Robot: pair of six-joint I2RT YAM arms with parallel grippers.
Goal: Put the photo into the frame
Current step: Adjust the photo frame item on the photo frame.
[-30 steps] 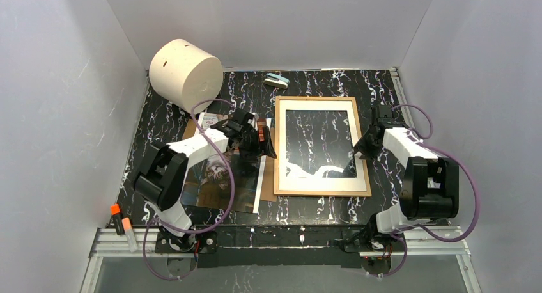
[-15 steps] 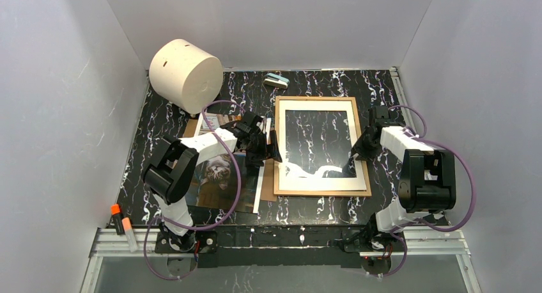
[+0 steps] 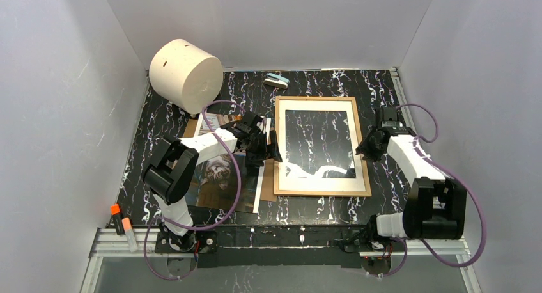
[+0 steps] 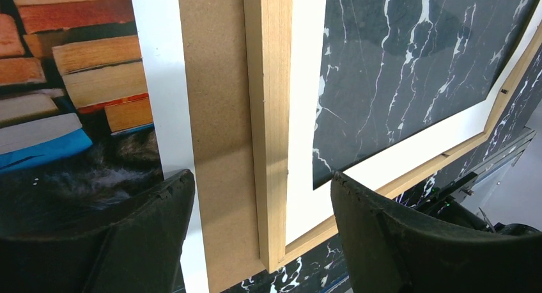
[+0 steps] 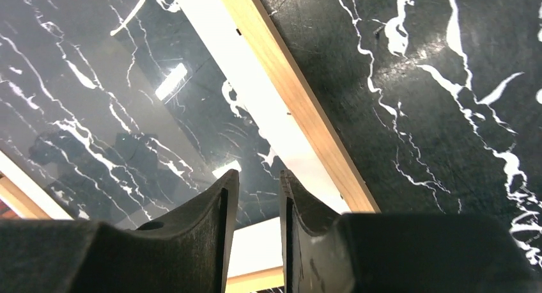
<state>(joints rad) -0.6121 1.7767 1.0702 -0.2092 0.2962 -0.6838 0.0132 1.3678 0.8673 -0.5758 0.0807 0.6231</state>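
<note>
Since a second ago the right arm has swung its elbow out toward the near right corner, and the left arm has moved only slightly at the frame's left side.

Progress, by my reading, is early. The frame [image 3: 323, 192] lies flat on the black marbled table [image 3: 332, 85], a white mat [image 3: 359, 146] sitting in it and the table's veining showing through the window. A brown board [image 4: 217, 114] lies just beside its left edge. The photo [image 3: 217, 171] is still outside, flat on top of that board. It has yet to be lifted, laid over the window and backed.

The left gripper [image 4: 259, 178] hangs with jaws wide apart, straddling the frame's left wooden rail and the board, holding nothing. The right gripper [image 5: 257, 174] sits over the frame's right side with jaws part open, a small gap between them and nothing in it.

Hard to judge:
- the left arm covers much of the photo from above
- the white strip beside the print may be its border or a separate sheet
- which face of the frame is up is unclear
- whether either gripper touches the frame is unclear
</note>
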